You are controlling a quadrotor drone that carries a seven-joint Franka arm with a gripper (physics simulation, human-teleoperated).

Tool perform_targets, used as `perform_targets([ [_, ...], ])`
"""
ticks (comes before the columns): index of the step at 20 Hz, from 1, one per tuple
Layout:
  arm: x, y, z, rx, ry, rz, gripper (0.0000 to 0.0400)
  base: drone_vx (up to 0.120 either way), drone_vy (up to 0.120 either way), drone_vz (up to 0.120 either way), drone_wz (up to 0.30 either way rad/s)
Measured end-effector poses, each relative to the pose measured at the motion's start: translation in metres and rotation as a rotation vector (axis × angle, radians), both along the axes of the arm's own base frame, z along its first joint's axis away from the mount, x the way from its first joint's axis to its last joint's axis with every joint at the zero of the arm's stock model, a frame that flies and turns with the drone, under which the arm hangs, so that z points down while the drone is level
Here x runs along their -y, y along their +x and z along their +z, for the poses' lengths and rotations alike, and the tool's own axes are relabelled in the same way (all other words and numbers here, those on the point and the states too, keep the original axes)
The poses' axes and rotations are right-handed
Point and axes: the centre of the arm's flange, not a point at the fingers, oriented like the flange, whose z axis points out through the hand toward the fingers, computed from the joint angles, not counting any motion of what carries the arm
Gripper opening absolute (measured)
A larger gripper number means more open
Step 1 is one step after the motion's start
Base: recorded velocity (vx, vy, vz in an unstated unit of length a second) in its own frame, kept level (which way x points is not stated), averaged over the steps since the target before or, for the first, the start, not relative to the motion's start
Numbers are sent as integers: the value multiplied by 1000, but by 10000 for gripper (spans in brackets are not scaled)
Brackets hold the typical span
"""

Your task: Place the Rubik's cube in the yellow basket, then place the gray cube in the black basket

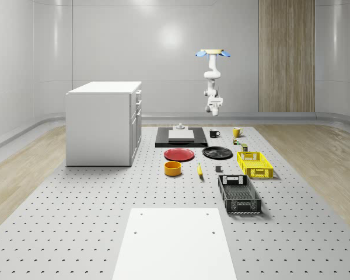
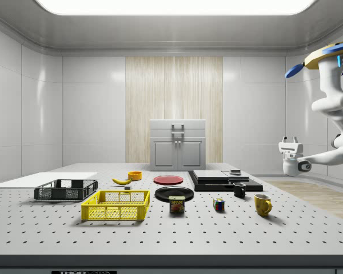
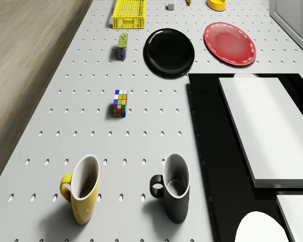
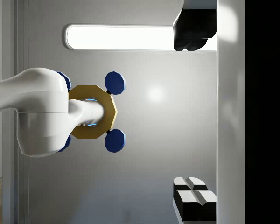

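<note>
The Rubik's cube (image 3: 120,103) (image 1: 235,140) (image 2: 219,204) rests on the table between the two mugs and a can. Close to the banana lies the small gray cube (image 1: 218,170) (image 3: 169,7). The yellow basket (image 1: 254,164) (image 2: 116,205) and the black basket (image 1: 239,194) (image 2: 66,189) stand in a row on the whole-scene view's right. The drone (image 1: 212,53) (image 2: 331,57) hovers high over the table's far end, behind the mugs. My gripper (image 2: 290,140) (image 1: 214,102) (image 4: 193,116) hangs well above the table, pointing up toward the ceiling, open and holding nothing.
A yellow mug (image 3: 83,189) and a black mug (image 3: 174,187) stand nearest below the drone. A can (image 3: 122,46), black plate (image 3: 169,52), red plate (image 3: 229,43), orange bowl (image 1: 172,168) and banana (image 1: 199,170) lie further on. A black platform (image 1: 181,137) and a white cabinet (image 1: 105,122) are at the whole-scene view's left.
</note>
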Motion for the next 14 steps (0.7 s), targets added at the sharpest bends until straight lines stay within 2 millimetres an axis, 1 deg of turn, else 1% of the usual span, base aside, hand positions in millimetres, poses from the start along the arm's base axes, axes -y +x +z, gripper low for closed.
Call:
perform_targets([
  [14, 0, -1, 0, 11, -4, 0, 400, 120, 120, 0, 0],
])
